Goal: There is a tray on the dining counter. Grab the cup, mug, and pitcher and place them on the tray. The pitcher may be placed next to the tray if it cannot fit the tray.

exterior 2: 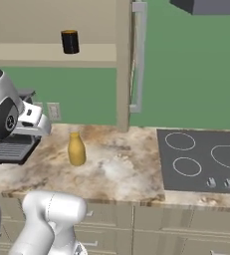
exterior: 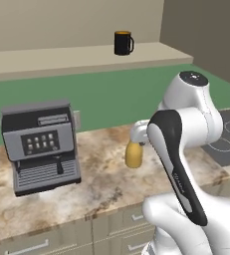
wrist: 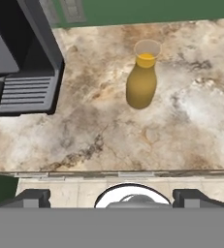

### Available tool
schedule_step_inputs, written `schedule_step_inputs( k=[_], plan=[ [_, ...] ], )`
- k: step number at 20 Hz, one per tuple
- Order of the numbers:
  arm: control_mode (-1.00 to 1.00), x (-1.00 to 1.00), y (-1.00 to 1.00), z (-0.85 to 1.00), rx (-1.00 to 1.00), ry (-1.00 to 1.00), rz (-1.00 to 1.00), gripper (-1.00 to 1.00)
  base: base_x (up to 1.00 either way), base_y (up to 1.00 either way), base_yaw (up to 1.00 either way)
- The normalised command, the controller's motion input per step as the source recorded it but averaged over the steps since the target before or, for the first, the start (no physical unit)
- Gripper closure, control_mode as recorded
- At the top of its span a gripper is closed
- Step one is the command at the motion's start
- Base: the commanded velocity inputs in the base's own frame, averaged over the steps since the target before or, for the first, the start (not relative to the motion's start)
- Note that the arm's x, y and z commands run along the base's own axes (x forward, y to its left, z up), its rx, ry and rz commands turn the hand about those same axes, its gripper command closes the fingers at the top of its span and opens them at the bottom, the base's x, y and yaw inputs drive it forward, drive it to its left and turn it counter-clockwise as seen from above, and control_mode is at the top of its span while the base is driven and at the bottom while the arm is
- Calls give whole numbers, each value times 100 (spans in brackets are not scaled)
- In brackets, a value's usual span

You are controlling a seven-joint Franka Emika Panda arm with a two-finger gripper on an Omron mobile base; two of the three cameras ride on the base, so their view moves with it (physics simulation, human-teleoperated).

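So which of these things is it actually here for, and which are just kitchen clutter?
Part of the job:
- pitcher, upright on the marbled counter
- mug, on the shelf above
- tool, open, holding nothing

Just lying about:
- coffee machine, left of the pitcher
- stovetop, to the right
- wall outlet

The arm [exterior: 178,149] hides the pitcher's [exterior: 133,155] right side; the coffee machine [wrist: 16,63] is cut off at the hand view's left edge

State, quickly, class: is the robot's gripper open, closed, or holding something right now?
Gripper: open, holding nothing; the pitcher stands apart from it on the counter.
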Motion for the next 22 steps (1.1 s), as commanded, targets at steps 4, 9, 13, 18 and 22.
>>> schedule_step_inputs(
  k=[4,9,13,18,22],
  plan=[
    [100,0,0,0,0,0,0,-100,1,-56,20],
    [100,0,0,0,0,0,0,-100,11,-27,8],
    [100,0,0,0,0,0,0,-100,13,-9,0],
    [100,0,0,0,0,0,0,-100,35,0,0],
    [100,0,0,0,0,0,0,-100,37,-1,0]
  ],
)
